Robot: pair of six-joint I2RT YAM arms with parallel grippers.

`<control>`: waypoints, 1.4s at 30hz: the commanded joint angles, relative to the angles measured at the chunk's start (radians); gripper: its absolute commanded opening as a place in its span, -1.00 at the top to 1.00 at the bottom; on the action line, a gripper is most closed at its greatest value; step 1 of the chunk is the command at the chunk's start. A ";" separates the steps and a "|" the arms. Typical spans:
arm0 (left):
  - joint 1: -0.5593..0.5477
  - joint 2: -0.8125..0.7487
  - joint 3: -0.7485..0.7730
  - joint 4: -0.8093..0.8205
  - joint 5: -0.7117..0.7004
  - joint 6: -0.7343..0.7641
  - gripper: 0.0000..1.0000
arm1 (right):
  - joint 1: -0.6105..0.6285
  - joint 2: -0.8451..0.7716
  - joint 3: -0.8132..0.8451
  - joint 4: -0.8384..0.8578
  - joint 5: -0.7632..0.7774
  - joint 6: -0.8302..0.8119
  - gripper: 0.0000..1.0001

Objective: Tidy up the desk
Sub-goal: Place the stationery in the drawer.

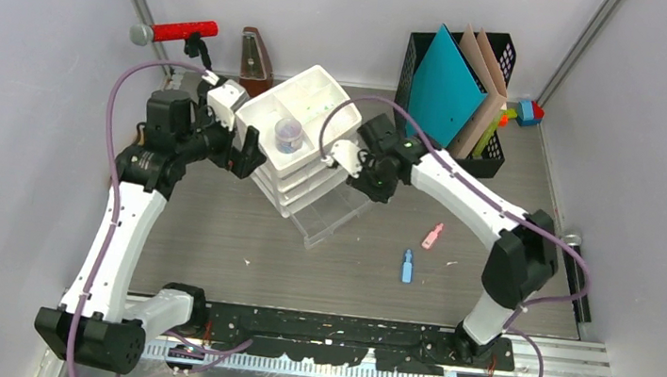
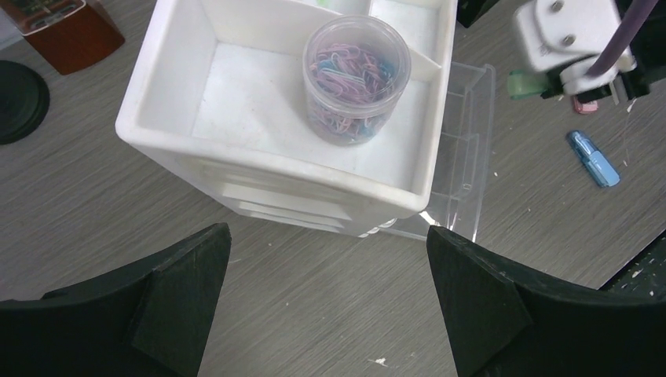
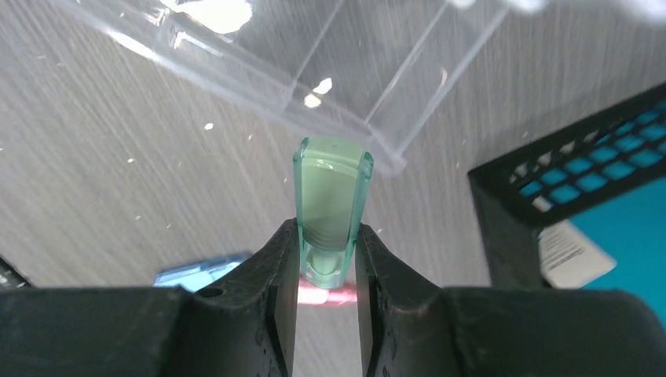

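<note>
On the grey wood-grain desk (image 1: 239, 235) stands a white drawer organiser (image 1: 258, 113) with a jar of paper clips (image 1: 289, 133) (image 2: 357, 78) in its top tray. A clear drawer (image 1: 331, 217) (image 3: 314, 63) sticks out at its base. My right gripper (image 1: 345, 157) (image 3: 326, 251) is shut on a translucent green clip-like piece (image 3: 331, 196) (image 2: 518, 84), held above the drawer's right-hand corner. My left gripper (image 1: 248, 155) (image 2: 327, 234) hangs wide open over bare desk beside the organiser's left side, holding nothing.
A blue piece (image 1: 407, 265) (image 2: 593, 157) and a pink piece (image 1: 433, 235) lie loose on the desk to the right. A black mesh file holder (image 1: 494, 159) with a teal folder stands at the back right. A brown metronome (image 1: 255, 61) and a red-handled object (image 1: 177, 32) are at the back left.
</note>
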 commanded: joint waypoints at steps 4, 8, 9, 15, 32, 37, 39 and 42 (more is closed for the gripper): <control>0.003 -0.053 0.030 -0.027 -0.065 0.031 -0.99 | 0.128 0.128 0.098 0.088 0.177 -0.206 0.80; 0.003 -0.062 0.041 -0.044 -0.080 0.043 -0.99 | 0.165 0.161 0.068 0.193 0.260 -0.287 0.79; 0.003 -0.064 0.043 -0.045 -0.083 0.043 -0.99 | 0.171 0.164 0.065 0.220 0.266 -0.301 0.72; 0.003 -0.064 0.052 -0.047 -0.090 0.045 -0.99 | 0.175 0.187 0.069 0.262 0.268 -0.300 0.20; 0.003 -0.062 0.048 -0.037 -0.060 0.031 -0.99 | 0.139 -0.014 -0.068 0.185 0.269 -0.118 -0.25; 0.003 -0.064 0.043 -0.030 -0.030 0.013 -0.99 | 0.022 -0.117 -0.176 0.120 0.204 -0.060 -0.34; 0.003 -0.064 0.041 -0.030 -0.022 0.008 -0.99 | -0.043 -0.143 -0.196 0.084 0.159 -0.023 -0.36; 0.003 -0.066 0.035 -0.026 -0.015 0.005 -0.99 | -0.123 -0.171 -0.236 0.056 0.095 0.034 -0.38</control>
